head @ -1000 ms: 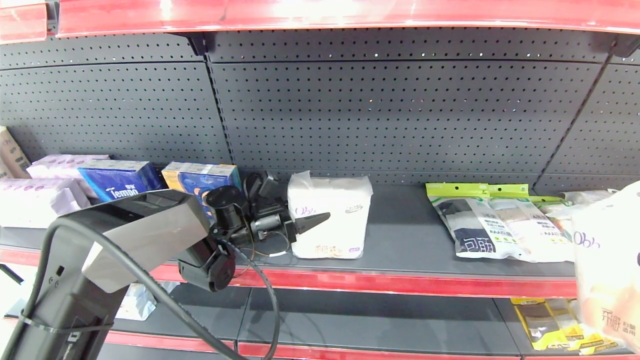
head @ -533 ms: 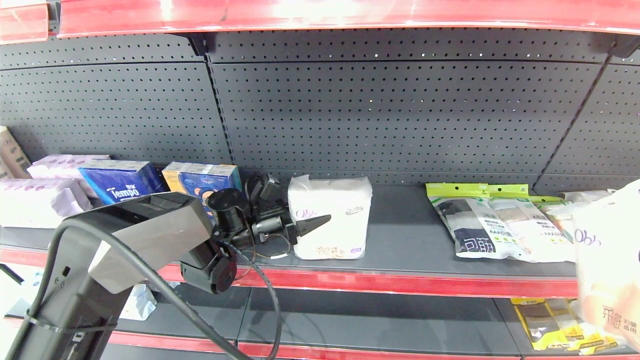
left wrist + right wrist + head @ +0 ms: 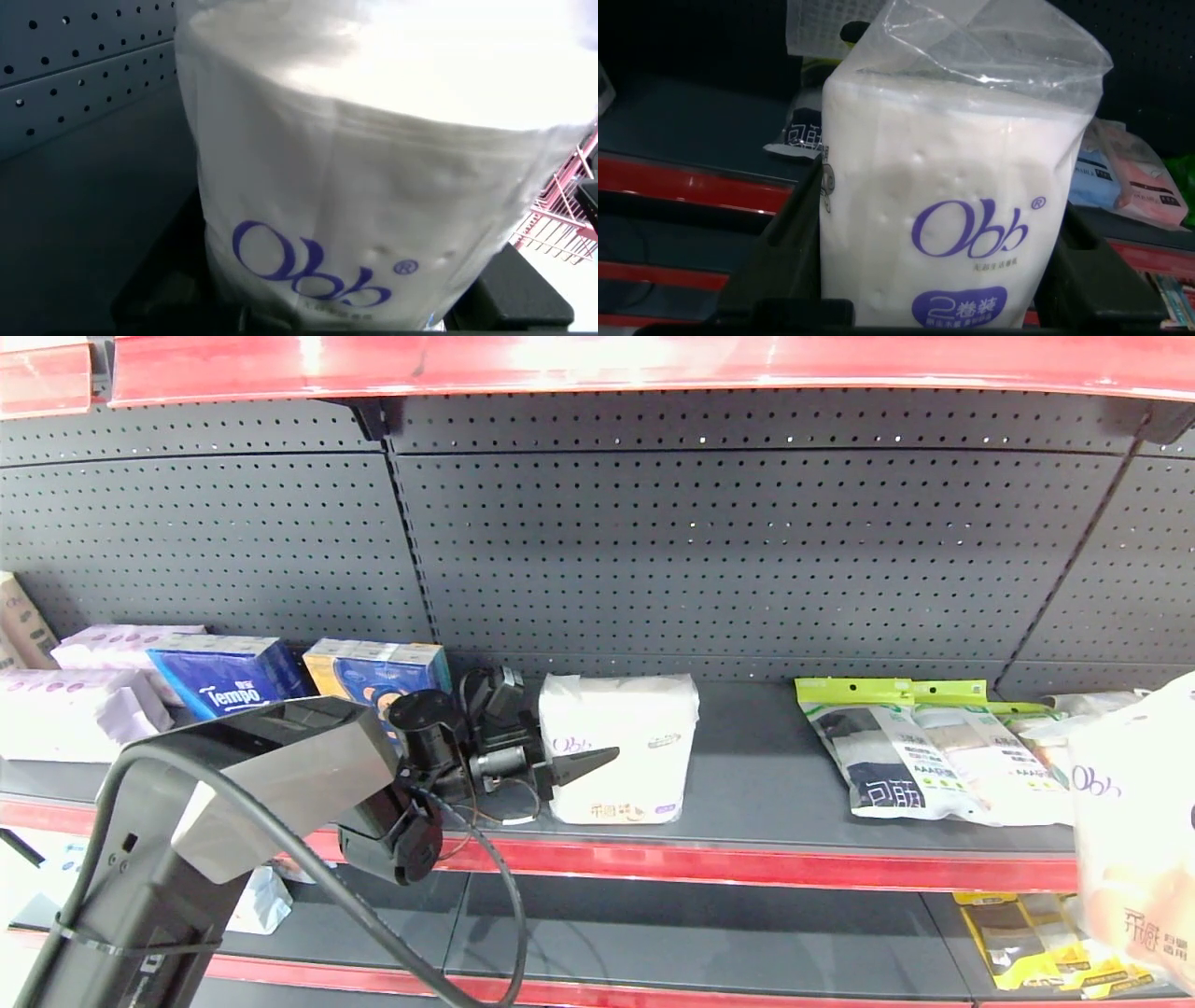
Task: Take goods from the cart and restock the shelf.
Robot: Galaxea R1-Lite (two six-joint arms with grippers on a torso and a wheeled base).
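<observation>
On the middle shelf (image 3: 766, 784), the tissue pack (image 3: 621, 747) stands upright near the front edge, its broad face toward us. Our left gripper (image 3: 341, 303) reaches in from the left and is closed across it. Bare shelf lies to the pack's right, before the green-topped bags (image 3: 920, 756). Our right gripper (image 3: 934, 275), farther from that gap, clamps a second tissue pack (image 3: 952, 205) upright, off the shelf's right end; we judge it goes there next.
</observation>
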